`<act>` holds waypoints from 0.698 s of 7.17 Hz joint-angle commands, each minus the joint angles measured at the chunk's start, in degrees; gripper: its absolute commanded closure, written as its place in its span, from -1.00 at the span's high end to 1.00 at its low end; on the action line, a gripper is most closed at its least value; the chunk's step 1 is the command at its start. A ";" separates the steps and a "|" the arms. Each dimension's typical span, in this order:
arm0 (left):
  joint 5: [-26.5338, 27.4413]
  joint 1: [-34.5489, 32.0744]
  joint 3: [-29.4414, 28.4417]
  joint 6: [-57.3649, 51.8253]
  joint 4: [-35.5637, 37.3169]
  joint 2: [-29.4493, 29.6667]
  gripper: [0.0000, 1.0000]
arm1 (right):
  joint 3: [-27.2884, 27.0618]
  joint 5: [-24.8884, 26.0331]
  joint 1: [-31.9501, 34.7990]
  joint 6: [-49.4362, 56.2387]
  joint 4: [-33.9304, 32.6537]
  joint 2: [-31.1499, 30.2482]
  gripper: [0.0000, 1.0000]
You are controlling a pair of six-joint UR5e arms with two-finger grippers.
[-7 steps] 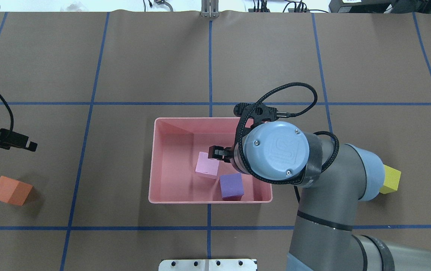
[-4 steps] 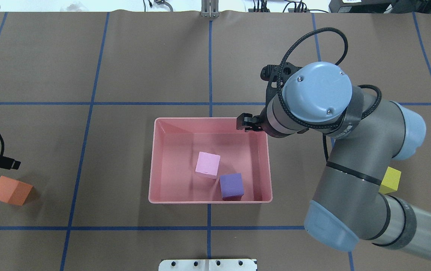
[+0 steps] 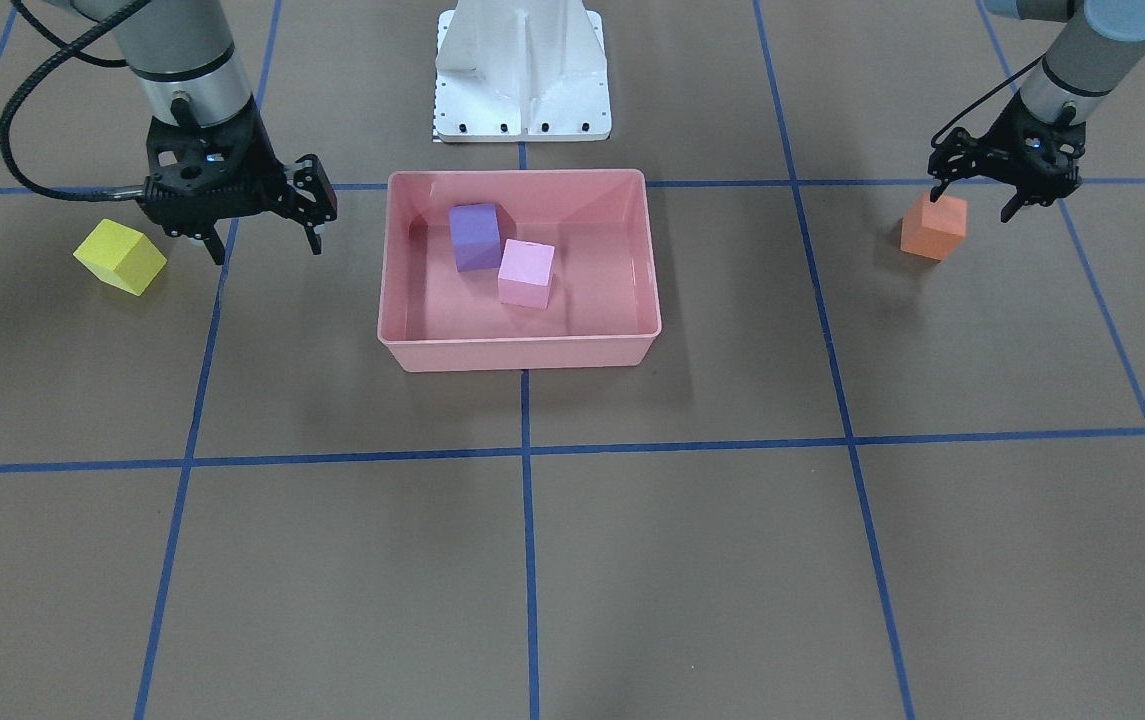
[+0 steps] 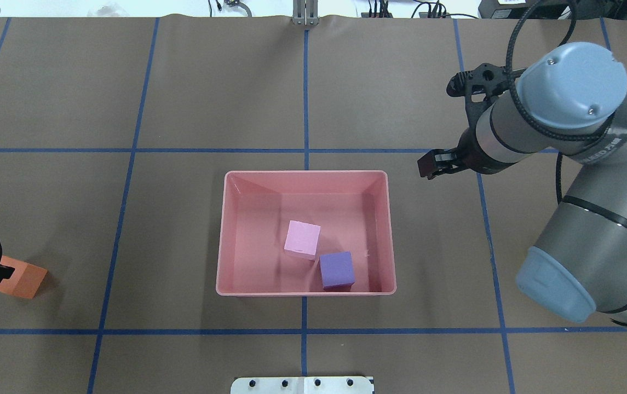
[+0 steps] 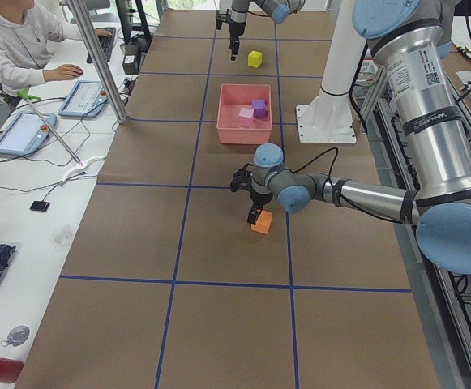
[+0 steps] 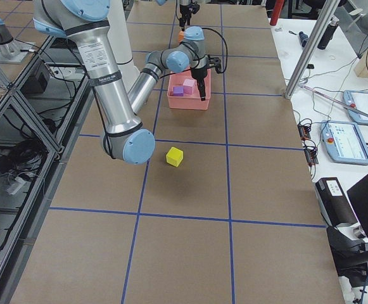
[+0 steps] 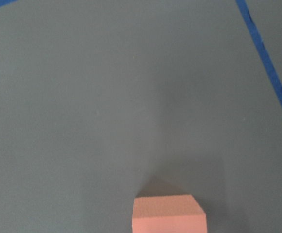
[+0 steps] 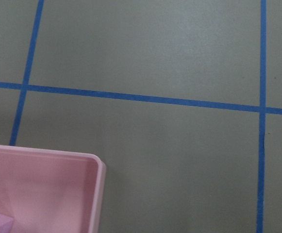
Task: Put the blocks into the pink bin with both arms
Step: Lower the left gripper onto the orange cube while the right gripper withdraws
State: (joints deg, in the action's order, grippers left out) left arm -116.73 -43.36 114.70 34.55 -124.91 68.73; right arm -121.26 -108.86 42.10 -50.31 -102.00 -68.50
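Note:
The pink bin (image 4: 225, 235) sits at mid table and holds the pale pink-lilac block (image 4: 302, 239) and the purple block (image 4: 337, 270). It also shows in the front-facing view (image 3: 522, 355). My right gripper (image 3: 265, 243) is open and empty. It hangs outside the bin, between the bin and the yellow block (image 3: 120, 256). In the overhead view my right arm hides the yellow block. My left gripper (image 3: 974, 200) is open just above the orange block (image 3: 933, 228), not around it. The left wrist view shows the orange block (image 7: 169, 213) at the bottom edge.
The white base pedestal (image 3: 522, 75) stands behind the bin on the robot's side. Blue tape lines cross the brown table cover. An operator (image 5: 16, 44) sits at a side desk with tablets, beyond the table's far edge.
My right gripper has left the pale pink-lilac block in the bin and has risen out past the bin's far right corner. My left gripper has moved down over the orange block.

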 commanded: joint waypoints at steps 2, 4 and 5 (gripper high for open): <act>-0.34 2.13 -1.06 2.10 -0.16 0.35 1.00 | -0.82 -5.01 6.03 10.02 0.05 -4.44 1.00; -0.34 2.40 -2.98 3.95 -0.33 1.66 1.00 | -2.22 -6.10 7.47 12.16 0.05 -7.26 1.00; -0.34 2.58 -4.21 4.04 -0.33 2.45 1.00 | -2.23 -6.10 7.47 12.16 0.05 -7.35 1.00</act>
State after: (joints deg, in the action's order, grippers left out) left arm -117.06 -41.04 111.94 38.23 -125.20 70.25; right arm -123.21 -114.67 49.23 -38.63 -101.95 -75.21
